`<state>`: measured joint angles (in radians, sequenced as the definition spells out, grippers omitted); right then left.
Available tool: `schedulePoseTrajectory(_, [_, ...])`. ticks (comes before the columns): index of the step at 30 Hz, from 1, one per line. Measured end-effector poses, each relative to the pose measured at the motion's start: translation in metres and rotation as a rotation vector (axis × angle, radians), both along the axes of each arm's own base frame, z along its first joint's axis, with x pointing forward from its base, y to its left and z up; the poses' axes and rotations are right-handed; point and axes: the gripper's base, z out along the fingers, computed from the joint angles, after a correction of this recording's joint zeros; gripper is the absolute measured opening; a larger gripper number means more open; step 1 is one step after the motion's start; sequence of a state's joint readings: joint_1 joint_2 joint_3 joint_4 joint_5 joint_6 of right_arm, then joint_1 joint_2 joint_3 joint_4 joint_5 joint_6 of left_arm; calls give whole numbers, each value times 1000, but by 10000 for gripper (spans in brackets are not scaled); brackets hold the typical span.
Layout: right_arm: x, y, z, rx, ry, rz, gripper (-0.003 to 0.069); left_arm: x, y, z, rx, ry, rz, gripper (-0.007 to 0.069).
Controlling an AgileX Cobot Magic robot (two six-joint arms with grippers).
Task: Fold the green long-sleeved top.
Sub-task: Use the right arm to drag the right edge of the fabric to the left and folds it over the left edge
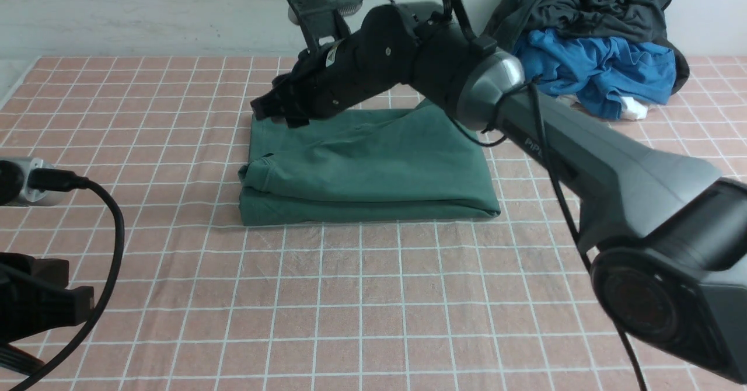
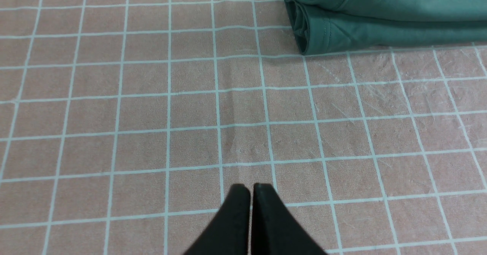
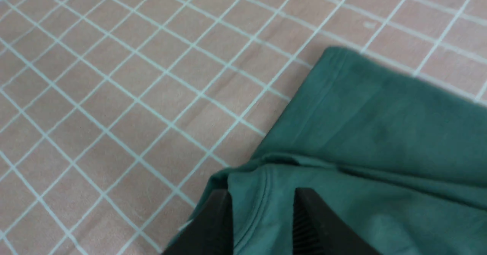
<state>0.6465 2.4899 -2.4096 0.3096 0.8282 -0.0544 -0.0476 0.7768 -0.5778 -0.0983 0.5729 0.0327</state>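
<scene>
The green top (image 1: 367, 169) lies folded into a thick rectangle mid-counter, toward the far edge. The right gripper (image 3: 262, 217) hovers over its far-left corner, jaws narrowly parted and empty, probably tidying. The left gripper (image 2: 251, 188) waits pinched closed near the left edge

- Item: dark forest-green cotton long-sleeved top (image 1: 373, 169), folded into a compact, roughly rectangular stack of several layers.
- Position: lies flat on the pink grid-patterned worktop (image 1: 350, 297), in its middle-far area, long side running left to right.
- Edges: near edge is a thick rounded fold; layered ends with stitched hems are exposed at the left (image 2: 323, 34).
- Surface: upper layer shows shallow creases; a ribbed seam curves near the left far corner (image 3: 262, 194).
- Markings: a small white label shows between the layers at the left end.
</scene>
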Motion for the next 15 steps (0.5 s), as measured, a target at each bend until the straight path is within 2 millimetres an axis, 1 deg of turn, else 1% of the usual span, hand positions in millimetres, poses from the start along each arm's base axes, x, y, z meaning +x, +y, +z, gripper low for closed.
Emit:
schedulePoseTrajectory(1, [-1, 2, -3, 0, 7, 2, 150, 0, 0, 0, 0, 0, 0, -3])
schedulePoseTrajectory(2, [-3, 12, -31, 0, 65, 15, 93, 0, 0, 0, -2, -1, 0, -3])
schedulePoseTrajectory(3, [-7, 19, -43, -2, 84, 26, 67, 0, 0, 0, -3, -1, 0, -3])
schedulePoseTrajectory(4, [-6, 20, -45, -2, 87, 26, 61, 0, 0, 0, -3, -1, 0, -3])
schedulePoseTrajectory(5, [-13, 32, -61, -10, 91, 54, 20, 0, 0, 0, -3, -1, 0, -3])
schedulePoseTrajectory(6, [-17, 38, -68, -13, 85, 69, 8, 0, 0, 0, -3, -1, 0, -3])
schedulePoseTrajectory(7, [-21, 45, -70, -16, 56, 99, -2, 0, 0, 0, -3, -1, 0, -3])
schedulePoseTrajectory(8, [-24, 48, -69, -17, 41, 115, -7, 0, 0, 0, -1, -1, -2, -3])
schedulePoseTrajectory(10, [-28, 52, -57, -24, -7, 161, -11, 0, 0, 1, 3, -5, -5, -3])
schedulePoseTrajectory(11, [-29, 52, -46, -24, -31, 178, -13, -2, 0, 2, 3, -12, -6, -3])
schedulePoseTrajectory(12, [-31, 48, -24, -21, -63, 191, -13, -5, 0, 4, 3, -30, -6, -3])
schedulePoseTrajectory(13, [-32, 45, -12, -20, -77, 197, -13, -7, 0, 6, 5, -44, -9, -3])
schedulePoseTrajectory(14, [-32, 37, 10, -17, -99, 201, -13, -12, 0, 10, 13, -76, -15, -3])
schedulePoseTrajectory(15, [-33, 21, 42, -15, -125, 196, -13, -20, 1, 17, 29, -129, -27, -3])
